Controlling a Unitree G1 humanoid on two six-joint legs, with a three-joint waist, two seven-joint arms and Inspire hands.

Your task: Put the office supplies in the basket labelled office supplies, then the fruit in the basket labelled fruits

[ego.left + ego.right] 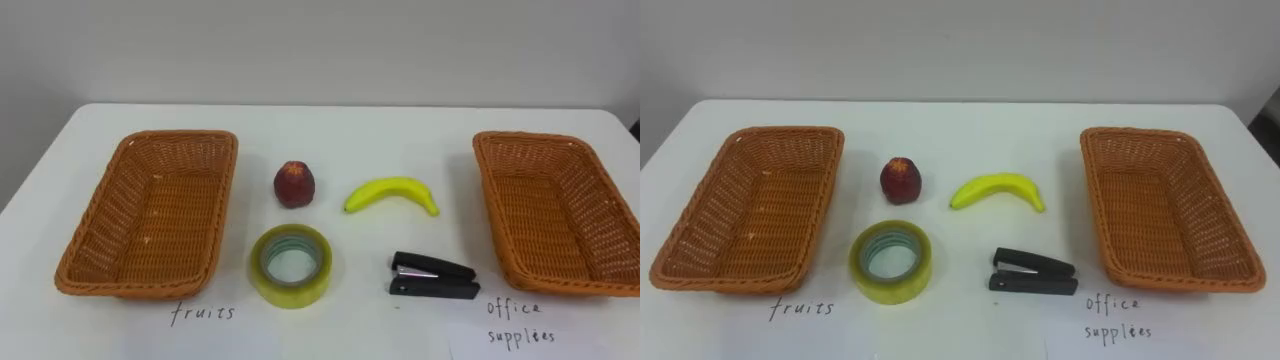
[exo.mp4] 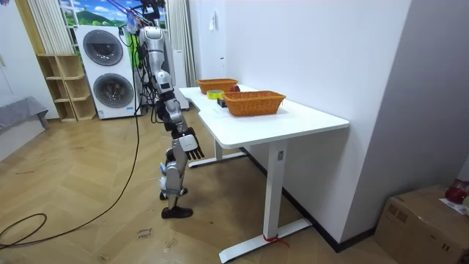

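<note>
On the white table (image 1: 400, 130) a dark red apple (image 1: 295, 184) and a yellow banana (image 1: 390, 192) lie side by side in the middle. In front of them are a roll of yellowish tape (image 1: 290, 265), lying flat, and a black stapler (image 1: 432, 277). An empty wicker basket (image 1: 100, 215) stands at the left and another empty one (image 1: 560, 210) at the right, each with a handwritten label in front of it. In the room view I stand a short step back from the table's long side, and my right hand (image 2: 189, 143) hangs low beside me with straight fingers, holding nothing.
The table (image 2: 293, 121) stands against a white wall. Behind me are stacked washing machines (image 2: 110, 70) and a wooden shelf (image 2: 62, 88). A cardboard box (image 2: 429, 220) sits on the floor at the room view's right. Open wooden floor surrounds me.
</note>
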